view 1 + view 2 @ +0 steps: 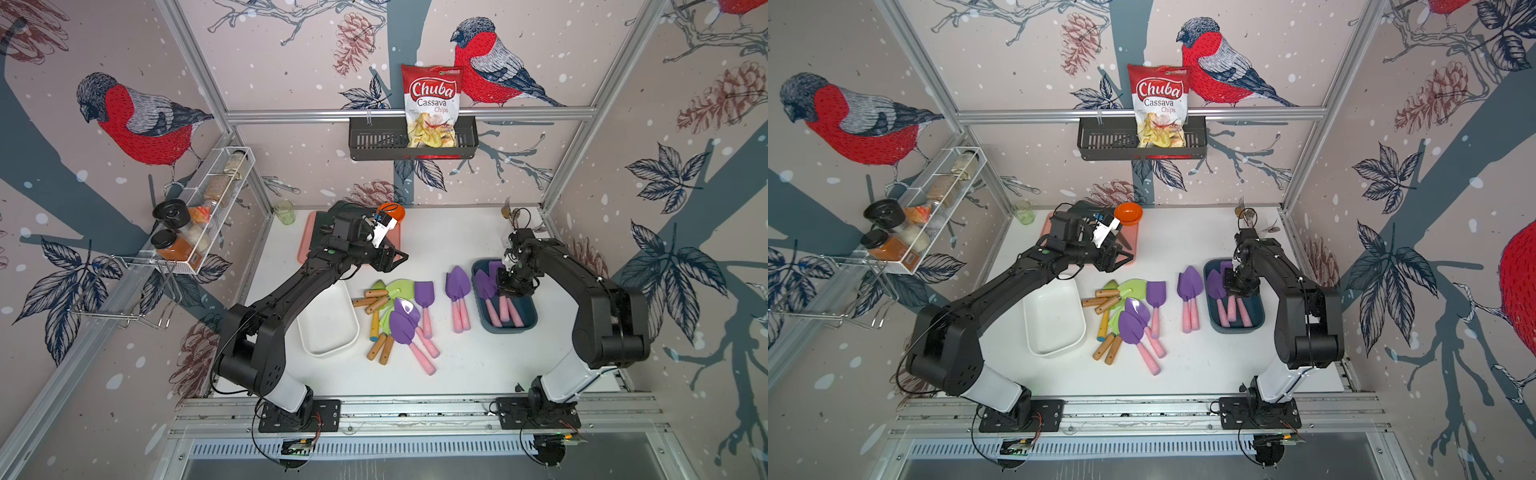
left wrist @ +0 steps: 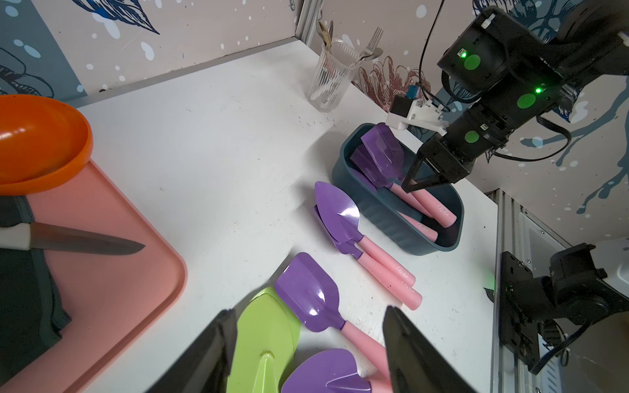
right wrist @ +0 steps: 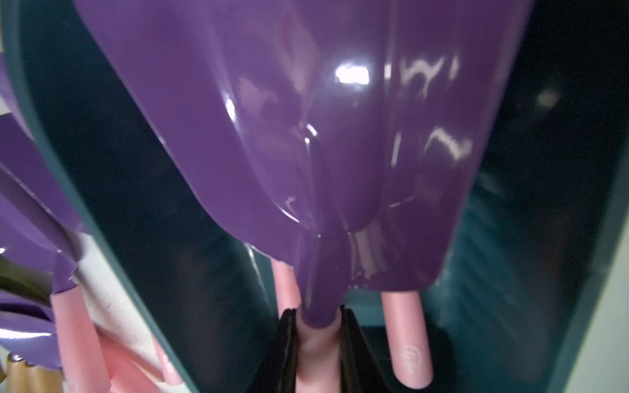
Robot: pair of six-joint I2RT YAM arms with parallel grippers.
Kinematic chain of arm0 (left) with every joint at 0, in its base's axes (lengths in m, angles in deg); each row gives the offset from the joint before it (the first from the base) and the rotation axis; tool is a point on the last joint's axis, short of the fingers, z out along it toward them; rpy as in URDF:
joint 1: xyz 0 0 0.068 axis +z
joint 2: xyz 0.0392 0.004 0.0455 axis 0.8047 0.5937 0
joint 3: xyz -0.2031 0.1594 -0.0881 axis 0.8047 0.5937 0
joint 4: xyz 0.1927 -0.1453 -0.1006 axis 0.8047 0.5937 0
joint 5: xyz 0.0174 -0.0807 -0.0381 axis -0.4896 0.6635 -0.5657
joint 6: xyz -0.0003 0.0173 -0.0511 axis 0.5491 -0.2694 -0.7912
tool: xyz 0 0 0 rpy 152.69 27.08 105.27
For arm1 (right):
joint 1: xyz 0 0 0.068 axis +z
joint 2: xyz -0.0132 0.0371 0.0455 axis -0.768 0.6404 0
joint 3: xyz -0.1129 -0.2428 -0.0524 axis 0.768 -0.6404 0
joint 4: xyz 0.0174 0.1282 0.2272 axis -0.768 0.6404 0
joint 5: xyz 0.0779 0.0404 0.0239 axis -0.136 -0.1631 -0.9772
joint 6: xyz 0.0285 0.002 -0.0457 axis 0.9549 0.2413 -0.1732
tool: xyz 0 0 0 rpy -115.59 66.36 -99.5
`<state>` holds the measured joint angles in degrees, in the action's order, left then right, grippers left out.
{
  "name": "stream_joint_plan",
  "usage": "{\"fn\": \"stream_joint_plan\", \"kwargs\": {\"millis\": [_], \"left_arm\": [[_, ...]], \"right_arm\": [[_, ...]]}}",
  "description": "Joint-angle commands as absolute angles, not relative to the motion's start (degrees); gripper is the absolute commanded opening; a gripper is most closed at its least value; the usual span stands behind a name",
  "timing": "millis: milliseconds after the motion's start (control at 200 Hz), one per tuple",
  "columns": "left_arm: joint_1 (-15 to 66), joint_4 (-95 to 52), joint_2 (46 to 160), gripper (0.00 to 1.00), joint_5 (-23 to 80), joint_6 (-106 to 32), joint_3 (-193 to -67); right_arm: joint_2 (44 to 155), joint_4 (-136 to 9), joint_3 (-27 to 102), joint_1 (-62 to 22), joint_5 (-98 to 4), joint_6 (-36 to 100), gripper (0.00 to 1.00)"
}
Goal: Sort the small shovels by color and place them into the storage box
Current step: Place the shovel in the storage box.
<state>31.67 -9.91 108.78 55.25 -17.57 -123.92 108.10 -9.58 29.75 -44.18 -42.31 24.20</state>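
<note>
Several small shovels lie heaped mid-table: green blades with wooden handles (image 1: 397, 289) and purple blades with pink handles (image 1: 405, 324), with a stacked purple pair (image 1: 457, 291) to their right. My left gripper (image 1: 395, 259) (image 2: 309, 309) hovers open over the heap's far end, above a green blade (image 2: 265, 326) and a purple shovel (image 2: 306, 292). The blue storage box (image 1: 528, 328) holds purple shovels. My right gripper (image 1: 508, 294) (image 3: 318, 320) is inside it, shut on the pink handle of a purple shovel (image 3: 306, 136). A white storage box (image 1: 328, 320) left of the heap holds nothing.
A pink tray (image 1: 305, 245) at the back left carries an orange bowl (image 1: 390, 212) and a knife (image 2: 85, 241). A ribbed glass of cutlery (image 2: 328, 81) stands in the back right corner, a green cup (image 1: 284, 212) in the back left. Wire racks hang on the walls.
</note>
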Motion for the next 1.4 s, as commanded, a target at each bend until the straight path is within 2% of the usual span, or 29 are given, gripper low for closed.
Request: {"fn": "stream_joint_plan", "kwargs": {"millis": [0, 270, 465, 560, 825, 1056, 1201, 1391], "left_arm": [[31.7, -9.7, 108.6, 0.72, 55.1, -16.5, -123.7], [31.7, -9.3, 107.7, 0.72, 54.4, -15.4, -122.5], [31.7, -9.3, 107.6, 0.72, 54.2, -15.3, -122.4], [31.7, -9.3, 107.6, 0.72, 54.2, -15.3, -122.5], [31.7, -9.3, 107.5, 0.72, 54.2, -15.3, -122.3], [31.8, -9.3, 107.4, 0.72, 53.9, -15.0, -121.9], [32.0, -9.4, 107.1, 0.72, 53.7, -14.7, -121.1], [32.9, -9.9, 105.9, 0.72, 51.2, -14.8, -118.7]], "right_arm": [[109.7, -8.4, 30.5, -44.1, -39.2, 20.7, 0.15], [113.0, -9.1, 29.8, -42.7, -38.3, 19.8, 0.2], [114.0, -9.4, 29.3, -42.0, -37.2, 20.6, 0.34], [114.1, -9.4, 29.3, -42.0, -36.6, 21.0, 0.37], [113.7, -10.3, 28.5, -42.0, -37.9, 21.5, 0.33], [109.7, -9.1, 30.8, -41.0, -37.0, 23.1, 0.36], [106.4, -7.8, 35.4, -35.4, -35.2, 26.4, 0.38], [108.8, -8.9, 40.4, -20.9, -35.4, 34.9, 0.38]]}}
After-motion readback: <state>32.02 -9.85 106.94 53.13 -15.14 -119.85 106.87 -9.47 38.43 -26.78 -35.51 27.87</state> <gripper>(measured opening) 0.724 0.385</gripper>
